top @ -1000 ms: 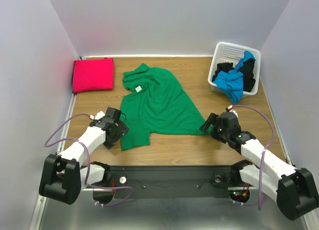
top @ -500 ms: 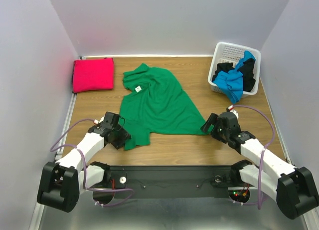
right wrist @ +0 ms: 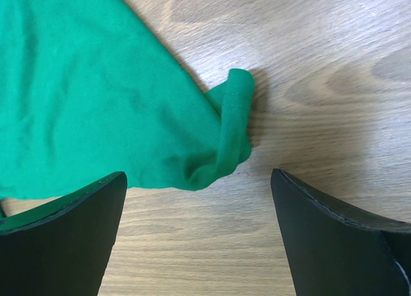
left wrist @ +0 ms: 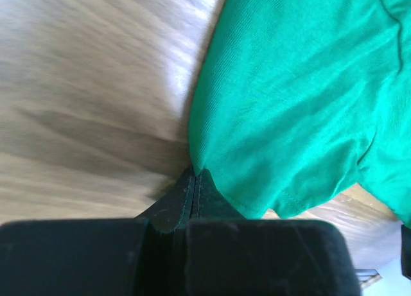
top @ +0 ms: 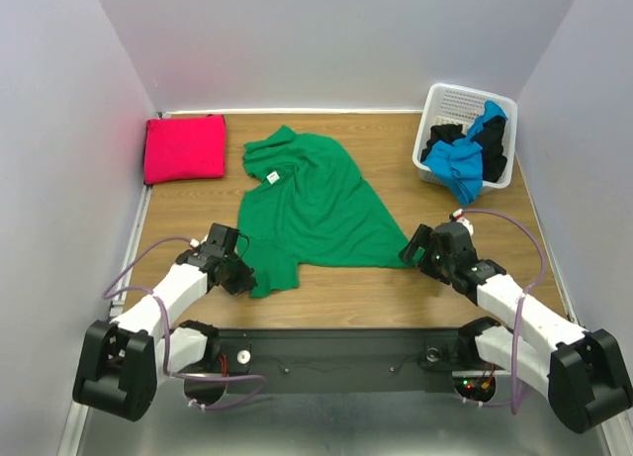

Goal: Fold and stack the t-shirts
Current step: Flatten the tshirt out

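Observation:
A bright green t-shirt (top: 312,204) lies spread and creased on the wooden table (top: 326,293). My left gripper (top: 240,278) is at its near left corner. In the left wrist view that gripper (left wrist: 194,174) is shut, with the green t-shirt's (left wrist: 295,97) hem edge pinched at the tips. My right gripper (top: 410,250) sits at the shirt's near right corner. It stands open (right wrist: 199,174), its fingers either side of a rolled corner of the green cloth (right wrist: 228,132), just short of it. A folded magenta-red t-shirt (top: 185,147) rests at the far left.
A white lattice basket (top: 447,98) stands at the far right, holding a blue t-shirt (top: 460,164) and a black one (top: 445,136). Grey walls close in the table on three sides. A dark rail (top: 326,352) runs along the near edge.
My left gripper slid right onto the green t-shirt's near left corner and went from open to shut on it. The right arm has barely moved.

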Action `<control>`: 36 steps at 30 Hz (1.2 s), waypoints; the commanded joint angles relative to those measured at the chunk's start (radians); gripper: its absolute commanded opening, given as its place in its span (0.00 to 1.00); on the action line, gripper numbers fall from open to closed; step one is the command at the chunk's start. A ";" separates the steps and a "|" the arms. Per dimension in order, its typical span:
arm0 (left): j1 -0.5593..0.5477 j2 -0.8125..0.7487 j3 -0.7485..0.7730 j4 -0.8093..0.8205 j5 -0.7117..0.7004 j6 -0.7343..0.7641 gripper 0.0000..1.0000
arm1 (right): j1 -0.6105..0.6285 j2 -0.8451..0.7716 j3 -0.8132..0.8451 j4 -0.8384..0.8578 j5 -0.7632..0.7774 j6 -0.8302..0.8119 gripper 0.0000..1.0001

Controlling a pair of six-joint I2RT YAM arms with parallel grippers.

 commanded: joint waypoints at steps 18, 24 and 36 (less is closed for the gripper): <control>-0.004 -0.282 0.102 -0.108 -0.149 0.045 0.00 | -0.005 0.063 0.075 -0.012 0.155 0.073 0.34; -0.004 -0.301 0.136 -0.126 -0.196 0.043 0.00 | -0.003 0.084 0.086 -0.026 0.197 0.042 0.00; -0.002 -0.339 0.649 -0.129 -0.339 0.105 0.00 | -0.003 -0.079 0.481 -0.104 0.142 -0.187 0.00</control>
